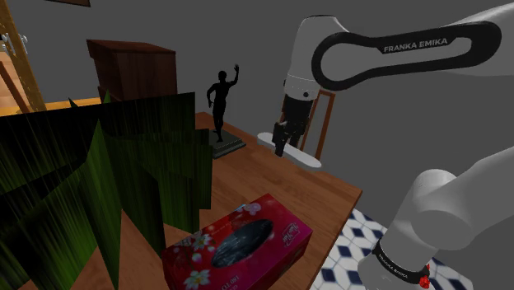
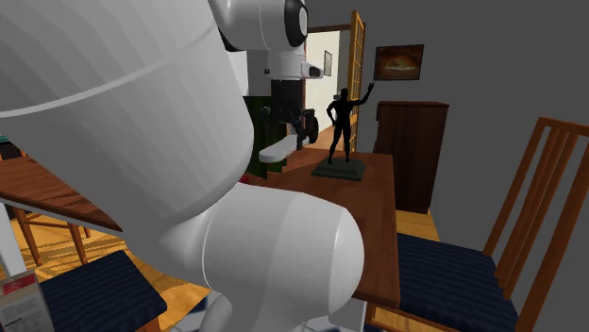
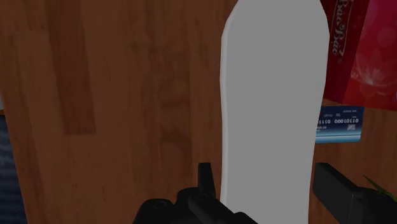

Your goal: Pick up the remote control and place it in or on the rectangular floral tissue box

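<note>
White-grey remote (image 3: 270, 95): long, plain, rounded at the ends. It is clamped between the two black fingers (image 3: 205, 181) of the gripper (image 3: 267, 172), one finger on each long side, around its middle. In the shoulder view the remote (image 1: 298, 154) juts from the gripper (image 1: 282, 147) toward that view's lower right, near the table's far edge. In the second exterior view the remote (image 2: 275, 149) hangs tilted under the gripper (image 2: 286, 132), clear of the tabletop.

Red and pink box (image 1: 239, 249): rectangular, white flowers printed on it, dark oval opening on top. It lies on the table (image 1: 272, 177) near the bottom of the shoulder view, well apart from the remote. In the wrist view a corner of the box (image 3: 356, 51) shows beyond the remote's far end, with a blue bank card (image 3: 339, 124) on the table beside it.

Table: brown wood, grain visible.

Statue (image 1: 221, 100): black standing figure, one arm raised, on a dark flat base on the table; it shows just beyond the gripper in the second exterior view (image 2: 342, 127).

Plant (image 1: 91, 181): broad green blades, beside the box.

Cabinet (image 1: 136, 70): dark brown, behind the table.

Chair (image 2: 529, 217): wooden slatted back, dark blue seat.

Picture (image 2: 398, 61): framed, on the grey wall above the cabinet.

Floor (image 1: 354, 247): blue and white tiles beside the table.

Arm (image 1: 395, 49): white, lettered FRANKA EMIKA.
</note>
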Robot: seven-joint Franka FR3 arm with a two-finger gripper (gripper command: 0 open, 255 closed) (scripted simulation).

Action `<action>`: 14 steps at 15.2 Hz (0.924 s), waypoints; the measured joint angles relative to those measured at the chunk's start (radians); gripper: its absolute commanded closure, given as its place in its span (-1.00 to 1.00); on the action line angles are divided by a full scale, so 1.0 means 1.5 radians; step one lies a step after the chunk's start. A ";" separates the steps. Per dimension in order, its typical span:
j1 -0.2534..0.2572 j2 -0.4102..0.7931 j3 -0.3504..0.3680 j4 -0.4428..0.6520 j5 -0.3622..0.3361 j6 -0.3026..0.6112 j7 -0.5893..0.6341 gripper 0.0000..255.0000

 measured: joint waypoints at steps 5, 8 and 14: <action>0.037 -0.001 0.070 0.012 0.035 -0.005 0.088 1.00; 0.054 0.006 0.107 0.020 0.051 -0.002 0.133 1.00; 0.082 0.049 0.193 0.077 0.071 -0.003 0.242 1.00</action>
